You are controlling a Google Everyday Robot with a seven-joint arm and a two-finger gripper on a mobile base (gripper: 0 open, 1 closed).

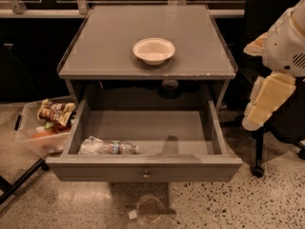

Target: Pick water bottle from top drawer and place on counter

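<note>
The top drawer (143, 171) is pulled wide open, its brass knob facing me. The water bottle (107, 147) lies on its side in the drawer's front left corner, along the front panel. The counter (105, 46) above it carries a white bowl (153, 50) near its middle. My gripper is open. Its white body and cream fingers show at the right edge, beside the cabinet and apart from the drawer.
A clear plastic bin (26, 135) with snack bags stands on the floor left of the drawer. A black chair with a caster (257, 170) stands at the right behind my arm. A clear round object (150, 210) lies on the floor below the drawer front.
</note>
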